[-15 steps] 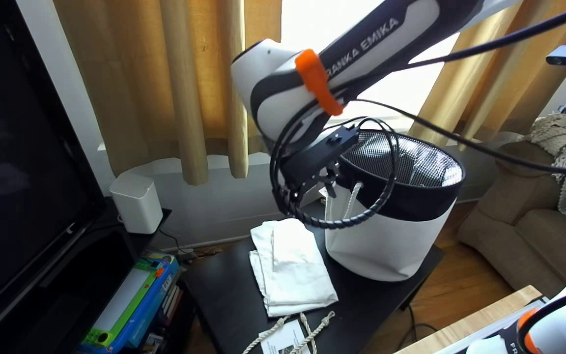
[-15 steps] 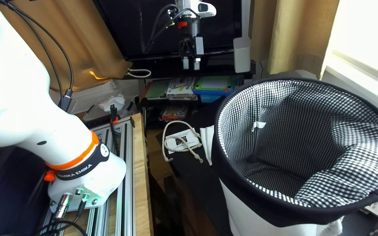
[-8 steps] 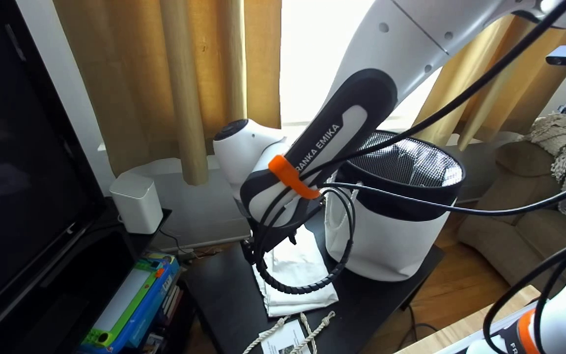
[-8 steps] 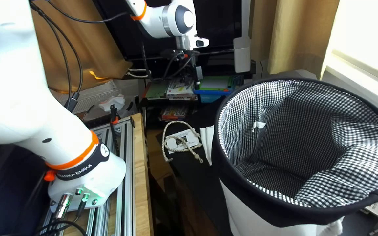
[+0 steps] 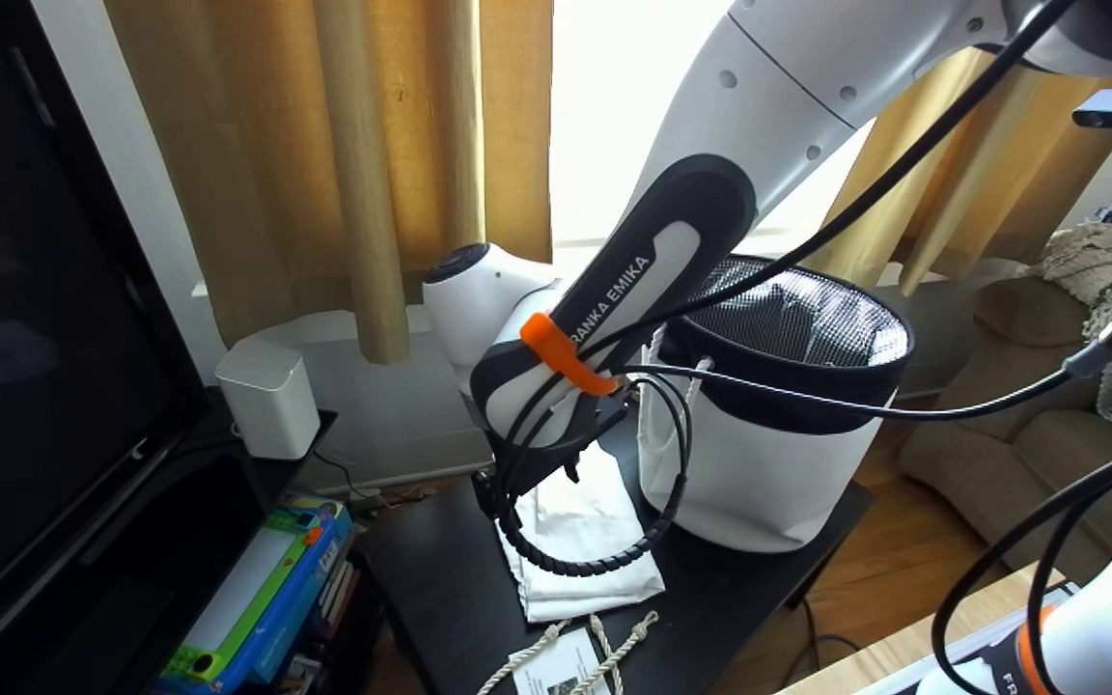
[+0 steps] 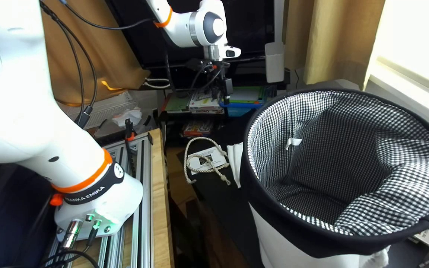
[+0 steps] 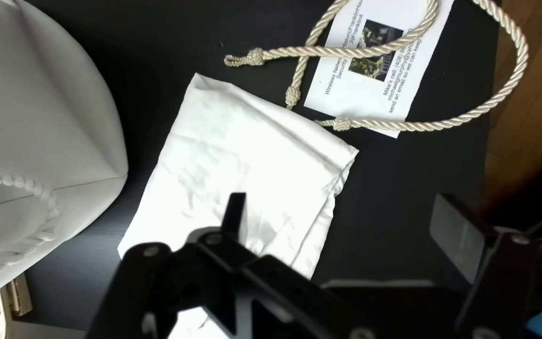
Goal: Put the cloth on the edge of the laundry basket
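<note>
A white fabric cloth (image 7: 252,155), folded in layers into a rough oblong, lies flat on a smooth black counter (image 5: 440,579), just beside a tall round laundry basket (image 5: 759,473) of white material with a broad black band at its top and a black-and-white checked lining. From the wrist view we look down on the cloth: its colour is bright and plain, its surface crossed by shallow creases and faint grey shadows. Along one short end an under-layer shows past the upper fold, and down one long side the edges sit loosely stacked and puckered. We lose part of the opposite end behind the black two-fingered robot hand (image 7: 339,219). The hand is spread wide, its fingers (image 7: 457,238) well apart: one overlaps the cloth, the other stands out past the puckered side, over the counter. We cannot tell whether the hand touches the cloth. Just past the under-layer we find cream twisted rope (image 7: 346,52) looped across a white sheet of paper (image 7: 407,80) printed with text. In an exterior view the white and black robot arm (image 5: 739,106) slants down across part of the cloth, and we see the white fabric through and around a loop of black cable (image 5: 575,568).
</note>
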Tool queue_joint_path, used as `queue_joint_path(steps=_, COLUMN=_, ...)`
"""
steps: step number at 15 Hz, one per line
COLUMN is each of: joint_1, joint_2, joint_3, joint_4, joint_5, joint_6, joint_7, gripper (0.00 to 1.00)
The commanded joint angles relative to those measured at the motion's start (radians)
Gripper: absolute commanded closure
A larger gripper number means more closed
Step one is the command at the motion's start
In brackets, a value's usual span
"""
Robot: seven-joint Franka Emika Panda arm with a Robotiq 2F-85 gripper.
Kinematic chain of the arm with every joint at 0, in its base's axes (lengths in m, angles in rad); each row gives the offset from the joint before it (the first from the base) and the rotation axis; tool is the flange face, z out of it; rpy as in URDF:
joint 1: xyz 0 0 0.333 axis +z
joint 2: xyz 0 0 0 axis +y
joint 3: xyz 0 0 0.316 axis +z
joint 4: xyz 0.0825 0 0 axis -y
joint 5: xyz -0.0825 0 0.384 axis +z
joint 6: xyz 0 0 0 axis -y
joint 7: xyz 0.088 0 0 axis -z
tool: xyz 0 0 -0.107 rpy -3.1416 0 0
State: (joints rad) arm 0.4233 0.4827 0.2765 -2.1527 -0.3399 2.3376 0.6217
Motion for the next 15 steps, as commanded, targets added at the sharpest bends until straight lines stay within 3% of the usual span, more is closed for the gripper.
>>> queue_joint_path(steps=1, joint_1=0.063, joint_2=0.081, joint_3=-0.06, joint_4=0.036, joint_5=-0.001, joint_6=0.034, joint_7=-0.014, gripper=0.0)
queue_joint_path(steps=6, joint_1=0.144, joint_2=0.248, joint_3=-0.146, joint_4=0.124, joint_5=-0.023, joint_6=0.119, joint_7=0.027, gripper=0.0)
queue_joint_path(steps=13, joint_1=0.219, joint_2=0.485, joint_3=-0.209, joint_4=0.282, joint_5=0.004, joint_6=0.212, joint_7=-0.058, gripper=0.0)
queue_joint_path(steps=14, joint_1=0.218, joint_2=0.509, joint_3=-0.209, joint_4=0.302, joint_5=0.016, joint_6=0.201, joint_7=-0.082, gripper=0.0)
queue_joint_path(steps=15, joint_1=0.223, joint_2=0.448, joint_3=-0.215, joint_4=0.248, joint_5=0.033, joint_6=0.198, joint_7=-0.065, gripper=0.0)
